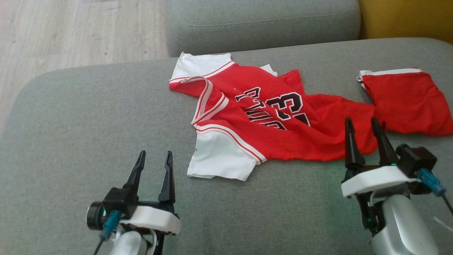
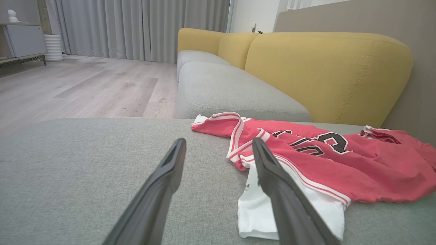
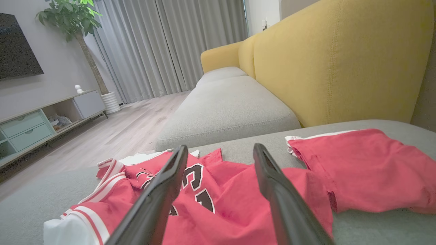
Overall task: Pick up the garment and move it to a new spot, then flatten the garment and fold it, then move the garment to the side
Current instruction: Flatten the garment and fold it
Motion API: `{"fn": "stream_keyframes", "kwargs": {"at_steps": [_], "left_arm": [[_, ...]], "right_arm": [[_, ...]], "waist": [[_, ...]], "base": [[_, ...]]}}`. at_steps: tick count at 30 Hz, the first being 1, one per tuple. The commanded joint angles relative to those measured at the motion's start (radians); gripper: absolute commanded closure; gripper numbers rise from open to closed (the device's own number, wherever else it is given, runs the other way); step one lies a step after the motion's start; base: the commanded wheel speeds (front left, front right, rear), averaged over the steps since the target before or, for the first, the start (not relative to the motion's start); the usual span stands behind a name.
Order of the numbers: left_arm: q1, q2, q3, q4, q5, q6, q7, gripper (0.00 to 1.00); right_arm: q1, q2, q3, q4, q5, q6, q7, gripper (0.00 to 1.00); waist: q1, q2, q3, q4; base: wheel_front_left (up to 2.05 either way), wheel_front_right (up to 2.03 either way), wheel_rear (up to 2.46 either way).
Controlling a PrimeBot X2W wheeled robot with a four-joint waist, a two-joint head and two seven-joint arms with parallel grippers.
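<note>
The head camera is looking down from above on the red shirt [image 1: 300,141]. Both wrist cameras are sitting low and close, looking across it toward the yellow sofa back [image 2: 327,68].

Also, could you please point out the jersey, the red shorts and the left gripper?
jersey [image 1: 300,141], head view, red body fabric.
red shorts [image 1: 407,102], head view, middle of the fabric.
left gripper [image 1: 155,153], head view, between its fingertips.

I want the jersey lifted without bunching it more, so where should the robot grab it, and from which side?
Probably its near white sleeve, with the left gripper coming from the robot's side: it lies flat, free edge facing that open gripper. The right gripper could pinch the red edge ahead of it, clear of the shorts.
</note>
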Motion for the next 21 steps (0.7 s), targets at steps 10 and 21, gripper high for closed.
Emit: {"fn": "stream_keyframes", "kwargs": {"at_steps": [10, 21], "left_arm": [[-0.053, 0.012, 0.020, -0.034, -0.005, -0.001, -0.009, 0.00], [-0.206, 0.003, -0.081, 0.054, -0.009, -0.062, 0.133, 0.00]], "right_arm": [[0.063, -0.002, 0.006, -0.152, -0.025, -0.002, 0.036, 0.00], [0.042, -0.002, -0.005, -0.184, -0.032, -0.002, 0.043, 0.00]], "waist": [[0.0000, 0.0000, 0.037, 0.011], [0.0000, 0.0000, 0.135, -0.017]], "base": [[0.00, 0.00, 0.00], [0.00, 0.00, 0.00]]}}
